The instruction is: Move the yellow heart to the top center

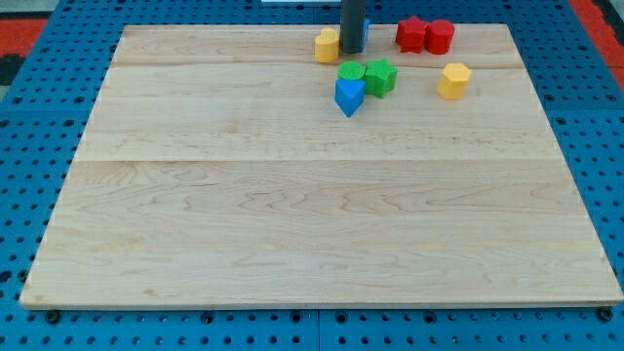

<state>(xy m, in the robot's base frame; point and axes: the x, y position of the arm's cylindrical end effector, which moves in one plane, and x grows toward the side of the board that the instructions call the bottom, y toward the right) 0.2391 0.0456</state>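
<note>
The yellow heart [327, 45] lies near the board's top edge, about at the centre. My tip [351, 52] stands just to the heart's right, touching it or nearly so. A blue block [366, 35] shows only as a sliver behind the rod's right side. No gripper is present.
A green round block [351, 71], a green star [380, 76] and a blue triangle [349, 97] cluster just below the tip. A red star [411, 34] and a red rounded block [440, 36] sit at the top right. A yellow hexagon [453, 80] lies below them. The wooden board [292, 224] rests on a blue pegboard.
</note>
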